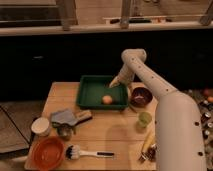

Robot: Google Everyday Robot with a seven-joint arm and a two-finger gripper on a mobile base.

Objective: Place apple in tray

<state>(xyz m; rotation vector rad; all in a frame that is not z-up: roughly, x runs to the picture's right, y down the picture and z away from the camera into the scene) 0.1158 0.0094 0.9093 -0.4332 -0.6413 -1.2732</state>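
The apple (107, 99) is a small orange-yellow fruit lying inside the dark green tray (89, 93), near its front right part. The tray sits at the back middle of the wooden table. My gripper (114, 83) hangs at the end of the white arm over the tray's back right corner, a little above and behind the apple, apart from it. Nothing shows between its tips.
A dark purple bowl (141, 96) stands right of the tray and a small light-green cup (144, 119) in front of it. A grey cloth (64, 117), a white cup (40, 126), an orange bowl (48, 152), a brush (80, 152) and a banana (147, 142) lie toward the front.
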